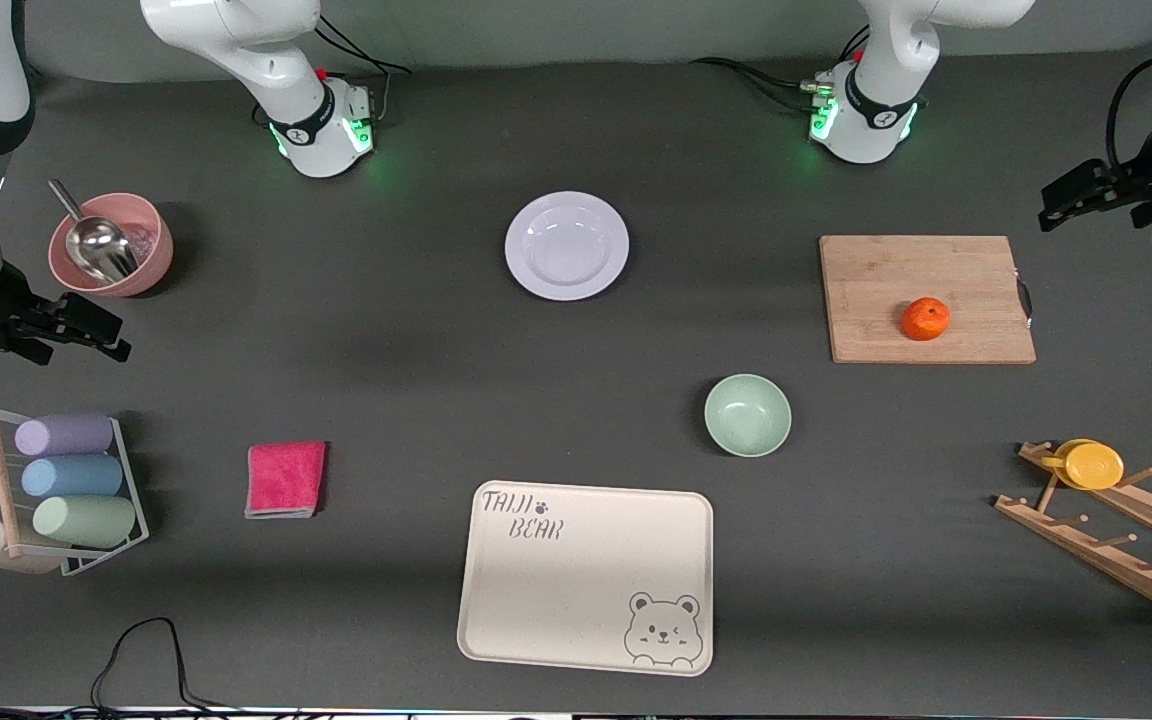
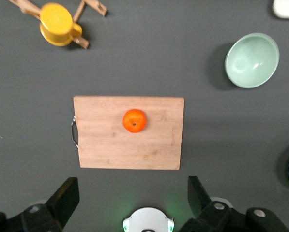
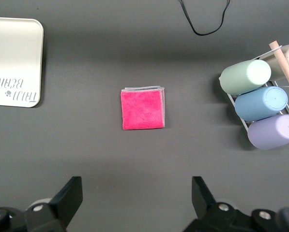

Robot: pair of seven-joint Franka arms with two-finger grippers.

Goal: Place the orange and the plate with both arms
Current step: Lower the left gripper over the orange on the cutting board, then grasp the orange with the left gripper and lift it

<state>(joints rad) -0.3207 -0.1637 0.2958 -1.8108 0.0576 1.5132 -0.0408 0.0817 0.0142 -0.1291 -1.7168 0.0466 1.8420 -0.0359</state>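
**Both arms raised, nothing grasped yet**

The orange (image 1: 925,318) sits on the wooden cutting board (image 1: 876,300), toward the left arm's end of the table. The plate (image 1: 566,245) lies on the bare table between the two arm bases, well apart from the board. The left gripper (image 1: 1096,195) hangs high near the board's end of the table, fingers spread and empty. The right gripper (image 1: 71,330) hangs at the other end, over the table by the pink bowl (image 1: 112,243), likewise spread and empty.

Watch two risks. The round orange may roll off the board if a finger nudges it before closing. The plate's low rim lies flat, so your fingers may skid over it; its rim height appears slight, though this view cannot confirm it.
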